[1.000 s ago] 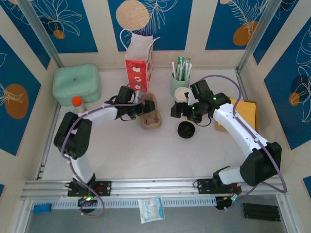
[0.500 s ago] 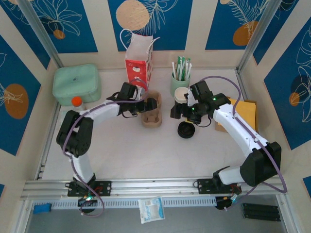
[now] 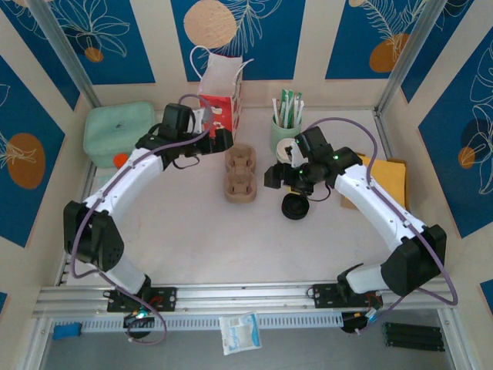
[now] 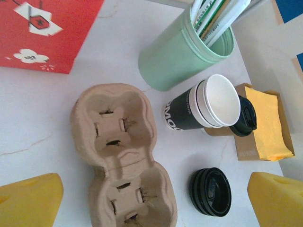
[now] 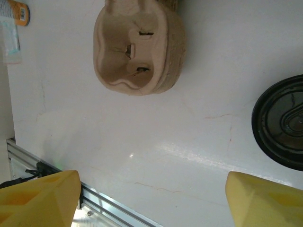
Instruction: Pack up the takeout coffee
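The takeout coffee [image 4: 245, 117] peeks out behind a black-sided cup [image 4: 189, 111]; I see its black lid and a strip of tan side, the rest is hidden. A brown pulp cup carrier [image 3: 239, 174] with two hollow wells lies mid-table. My left gripper [image 3: 219, 142] hovers open to its back left, near the red carton. In the left wrist view the carrier [image 4: 123, 156] lies below the wide-apart yellow fingers [image 4: 28, 198]. My right gripper [image 3: 271, 176] stands open just right of the carrier, with nothing between its fingers [image 5: 265, 198].
A loose stack of black lids [image 3: 296, 206] lies on the table by the right gripper. A mint-green cup of sticks [image 3: 283, 131] and a red carton [image 3: 219, 104] stand at the back. A mint box [image 3: 121, 132] sits back left, a napkin tray [image 3: 385, 173] right.
My left arm has drawn back from the carrier toward the back left, by the red carton. The right gripper has edged slightly left.
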`<state>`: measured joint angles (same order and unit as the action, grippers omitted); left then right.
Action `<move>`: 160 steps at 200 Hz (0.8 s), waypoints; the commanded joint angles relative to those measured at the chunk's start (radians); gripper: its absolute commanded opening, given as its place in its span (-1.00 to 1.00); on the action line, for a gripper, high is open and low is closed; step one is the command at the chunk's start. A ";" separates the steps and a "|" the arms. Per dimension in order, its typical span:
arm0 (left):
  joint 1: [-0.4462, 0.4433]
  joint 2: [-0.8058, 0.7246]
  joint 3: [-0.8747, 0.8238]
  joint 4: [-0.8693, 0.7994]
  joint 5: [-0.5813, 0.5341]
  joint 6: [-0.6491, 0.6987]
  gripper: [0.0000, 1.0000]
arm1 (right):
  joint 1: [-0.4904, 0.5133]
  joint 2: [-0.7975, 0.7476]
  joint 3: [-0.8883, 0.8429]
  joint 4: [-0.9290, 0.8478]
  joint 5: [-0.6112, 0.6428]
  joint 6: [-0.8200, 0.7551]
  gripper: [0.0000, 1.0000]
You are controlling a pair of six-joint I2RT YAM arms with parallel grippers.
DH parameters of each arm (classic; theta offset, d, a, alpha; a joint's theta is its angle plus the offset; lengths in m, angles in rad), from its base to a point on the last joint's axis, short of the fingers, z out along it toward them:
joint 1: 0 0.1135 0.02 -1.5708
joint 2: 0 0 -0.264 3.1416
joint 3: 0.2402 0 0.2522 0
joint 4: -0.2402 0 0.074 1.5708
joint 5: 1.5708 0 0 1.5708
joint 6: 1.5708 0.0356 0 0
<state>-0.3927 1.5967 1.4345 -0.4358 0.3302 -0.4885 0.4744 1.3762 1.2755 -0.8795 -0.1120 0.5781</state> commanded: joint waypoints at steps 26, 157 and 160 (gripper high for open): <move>0.006 -0.083 -0.008 -0.100 -0.026 0.030 0.99 | 0.053 0.054 -0.002 0.058 0.017 0.088 0.50; -0.033 -0.176 -0.289 -0.135 -0.078 0.030 0.99 | 0.104 0.185 -0.174 0.381 -0.051 0.325 -0.14; -0.035 -0.174 -0.291 -0.133 -0.080 0.029 0.99 | 0.103 0.187 -0.175 0.383 -0.051 0.327 -0.15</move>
<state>-0.4103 1.4334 1.1675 -0.5701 0.2779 -0.4625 0.5701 1.5482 1.1221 -0.5465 -0.1436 0.8581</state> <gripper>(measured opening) 0.994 0.438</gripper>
